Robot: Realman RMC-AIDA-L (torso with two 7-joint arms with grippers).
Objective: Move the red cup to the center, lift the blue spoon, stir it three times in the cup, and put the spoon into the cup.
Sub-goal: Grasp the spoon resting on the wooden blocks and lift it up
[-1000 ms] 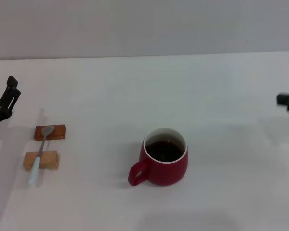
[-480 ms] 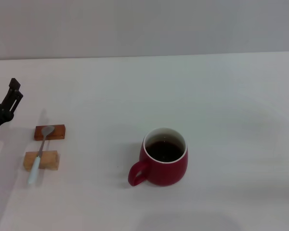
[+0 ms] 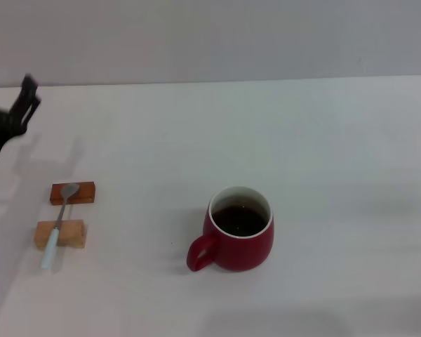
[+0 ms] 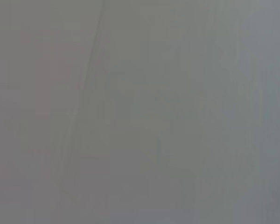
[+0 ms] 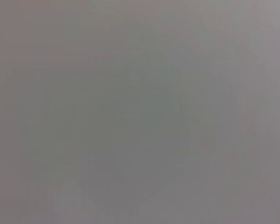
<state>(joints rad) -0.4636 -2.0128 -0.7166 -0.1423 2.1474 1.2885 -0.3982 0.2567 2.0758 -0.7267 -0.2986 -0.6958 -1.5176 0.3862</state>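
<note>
Moved: left hand (image 3: 17, 112) has risen and swung toward the table's far edge since half a second ago; right hand, seen a second ago, is out of sight.
Table (image 3: 323, 140): white, carrying everything.
Red cup (image 3: 238, 230): the landmark, upright, dark liquid inside, handle toward the near left.
Left hand state: open (blurred at the picture's edge), holding nothing visible, well left of the cup and farther back.
Blocks: reddish block (image 3: 74, 193) and tan block (image 3: 60, 234), well left of the cup.
Blue spoon (image 3: 58, 224): lying across both blocks, bowl on the reddish one.
</note>
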